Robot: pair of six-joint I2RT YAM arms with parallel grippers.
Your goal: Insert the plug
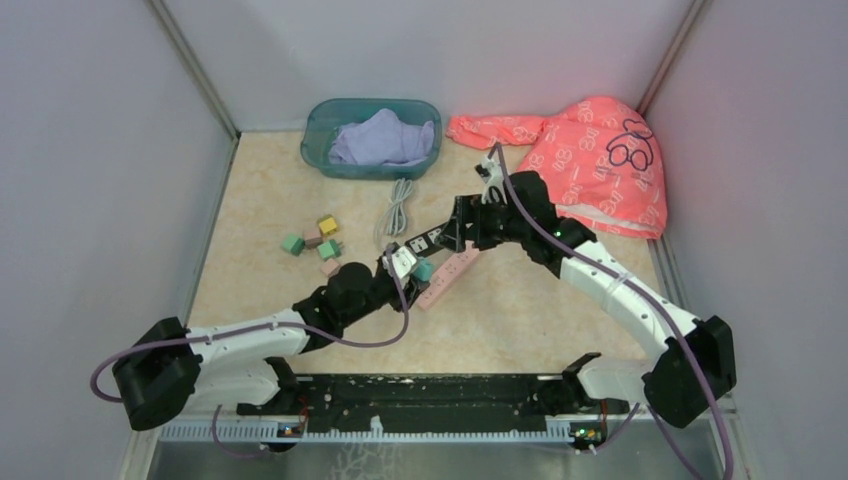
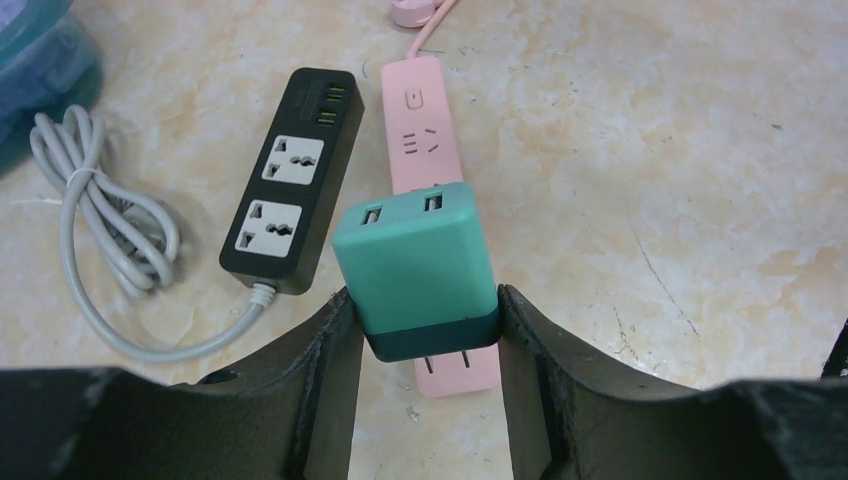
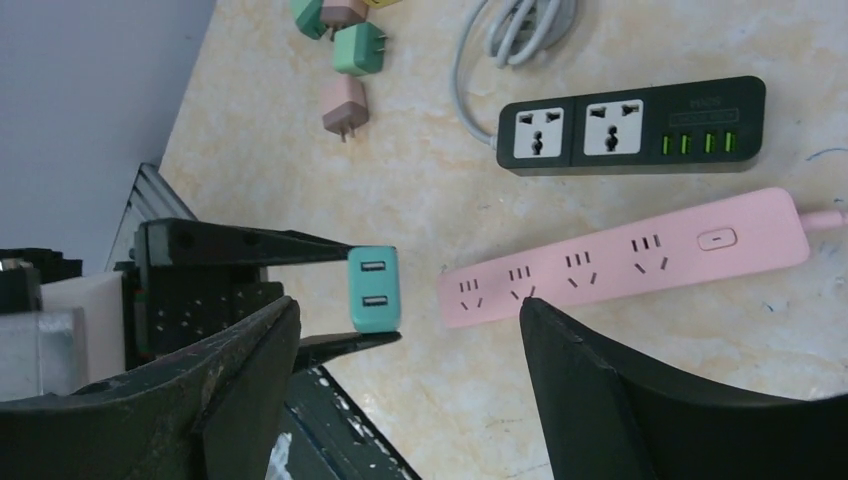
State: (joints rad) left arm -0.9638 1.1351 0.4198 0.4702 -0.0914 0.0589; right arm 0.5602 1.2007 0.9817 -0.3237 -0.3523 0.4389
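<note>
A: What takes up the most room?
B: The table (image 1: 560,310), a pale marbled top. At its far edge a coral hoodie (image 1: 590,150) lies in the right corner, and a teal tub (image 1: 318,135) holding a lilac cloth (image 1: 385,140) sits to its left

A: And the arms?
B: Both reach to the middle. The left claw (image 2: 428,300) is clamped on the plug (image 2: 415,265), one finger on each side. The right claw (image 3: 407,305) has its fingers apart with nothing between them, and it hangs over the switch end of the pink strip (image 2: 425,130)

A: What lies by that strip?
B: The black strip (image 2: 295,180), flat alongside it, close but not touching. A grey cable (image 2: 100,210) runs from the black one and lies coiled next to it

A: Where exactly is the plug?
B: It is held off the table just beside the pink strip's socket end. It is teal with two ports on its face, its prongs are bare, and it sits in no socket

A: Anything smaller?
B: A few coloured cubes (image 1: 315,240), close together on the left
</note>
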